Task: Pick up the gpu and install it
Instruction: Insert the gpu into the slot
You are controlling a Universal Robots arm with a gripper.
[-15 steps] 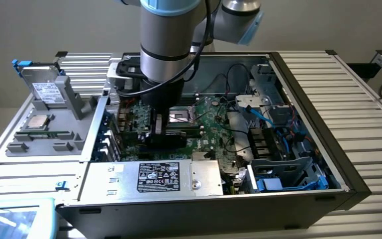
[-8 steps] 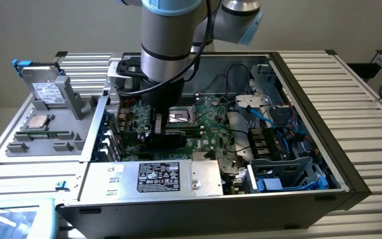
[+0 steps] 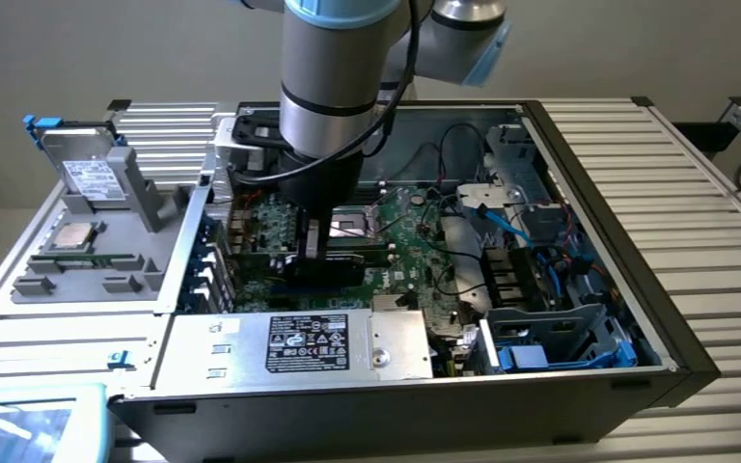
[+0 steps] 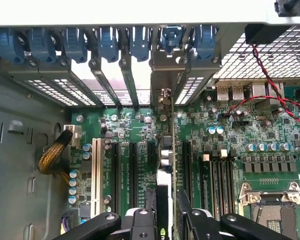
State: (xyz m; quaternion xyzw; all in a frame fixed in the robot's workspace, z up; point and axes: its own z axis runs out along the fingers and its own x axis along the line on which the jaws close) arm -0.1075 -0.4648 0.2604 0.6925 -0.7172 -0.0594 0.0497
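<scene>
The gpu (image 4: 166, 150) is a thin black card seen edge-on, standing upright over a motherboard (image 4: 135, 125) slot, its metal bracket (image 4: 162, 75) against the rear slot openings. My gripper (image 4: 170, 215) is shut on its near end, one finger on each side. In the exterior view the arm reaches straight down into the open computer case (image 3: 679, 318), and the gripper (image 3: 319, 253) holds the gpu (image 3: 344, 262) low over the green board.
A silver power supply with a black label (image 3: 300, 345) sits at the case front. Blue cables (image 3: 525, 231) and drive bays lie to the exterior view's right. The CPU socket (image 4: 270, 200), a white slot (image 4: 96, 175) and blue retention clips (image 4: 110, 42) surround the card.
</scene>
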